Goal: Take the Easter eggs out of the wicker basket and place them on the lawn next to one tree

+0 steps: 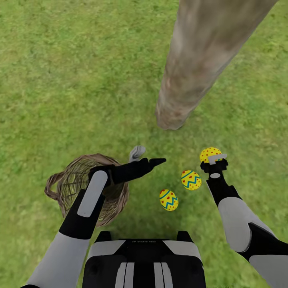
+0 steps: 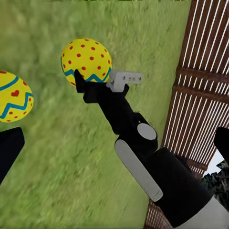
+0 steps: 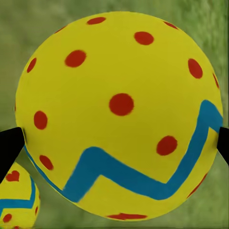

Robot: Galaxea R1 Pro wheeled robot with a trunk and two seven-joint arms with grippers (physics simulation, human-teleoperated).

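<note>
Lawn [image 1: 72, 72] by the tree [image 1: 192, 80] already has two eggs, and my right gripper [image 1: 214, 162] is clamped on the dotted egg [image 1: 210, 153] to drop beside them, left gripper [image 1: 154, 162] idle, can't tell if open.

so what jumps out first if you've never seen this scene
Three bright yellow eggs: the dotted egg sits between the right gripper fingers, two hearted eggs lie nearer the robot. The pale tree trunk rises just beyond; the wicker basket sits under the left arm.
</note>
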